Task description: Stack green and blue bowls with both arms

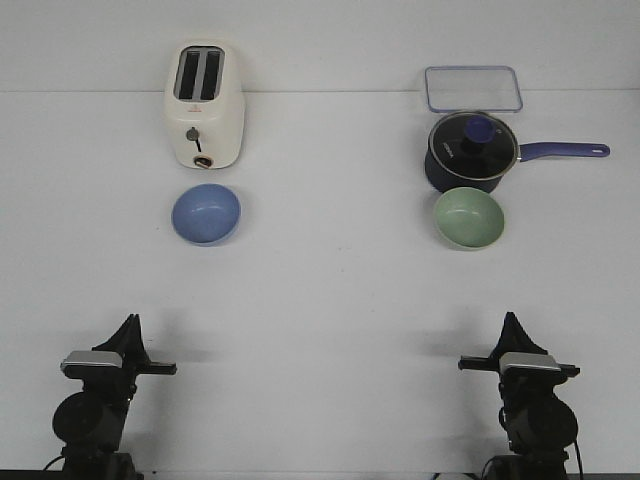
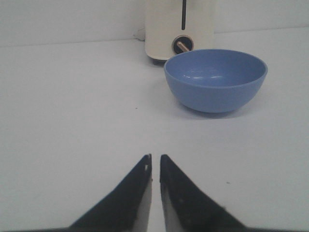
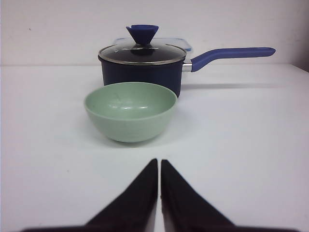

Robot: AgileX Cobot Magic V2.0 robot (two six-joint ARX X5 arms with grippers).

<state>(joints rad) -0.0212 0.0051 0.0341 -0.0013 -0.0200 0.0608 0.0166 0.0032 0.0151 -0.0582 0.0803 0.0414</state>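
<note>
A white table [image 1: 320, 290] seen from the robot's side. At the near left, the left gripper [image 1: 128, 325] rests low, its two black fingers almost touching and holding nothing. Farther out on the left sits the blue bowl [image 1: 206, 213], upright and empty, just in front of a cream toaster [image 1: 204, 104]. At the far right, the green bowl [image 1: 469, 217] stands upright just in front of a dark blue lidded saucepan [image 1: 472, 151], with a clear lidded container [image 1: 473, 88] behind. At the near right, the right gripper [image 1: 512, 327] also has its fingers nearly together, empty. To begin well, each arm likely needs to spread its fingers, reach forward and pinch a bowl's near rim, the right one avoiding the saucepan
</note>
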